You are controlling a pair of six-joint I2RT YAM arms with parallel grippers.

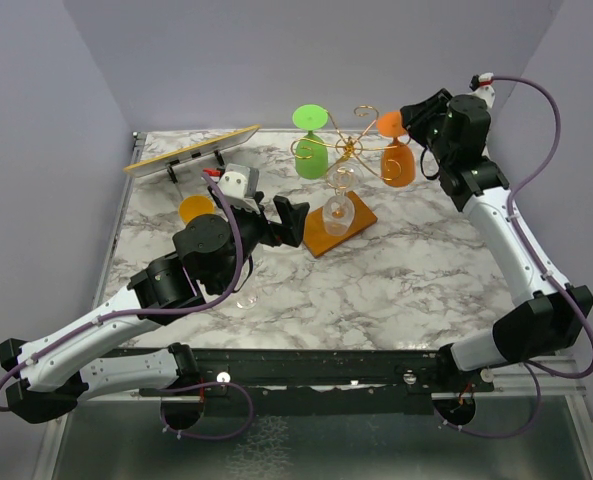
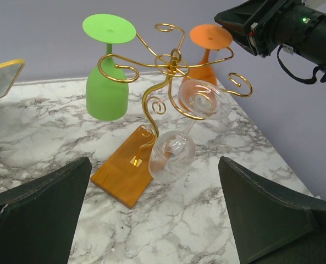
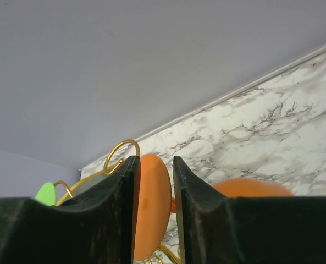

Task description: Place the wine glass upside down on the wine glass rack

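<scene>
The wine glass rack (image 1: pixel 344 150), gold wire on an orange-brown base (image 1: pixel 321 238), stands mid-table; it also shows in the left wrist view (image 2: pixel 168 60). A green glass (image 1: pixel 311 150) and a clear glass (image 1: pixel 338 210) hang on it upside down. An orange wine glass (image 1: pixel 398 165) hangs upside down on the right arm. My right gripper (image 1: pixel 408 120) is opening around its foot (image 3: pixel 152 203), high over the rack. My left gripper (image 1: pixel 276 215) is open and empty, high over the table in front of the clear glass (image 2: pixel 172 157).
A tilted yellow-edged board (image 1: pixel 191 150) on legs stands at the back left. An orange round thing (image 1: pixel 196 208) lies partly hidden behind my left arm. A faint clear ring (image 1: pixel 246 298) lies on the marble near my left elbow. Purple walls close the back and sides.
</scene>
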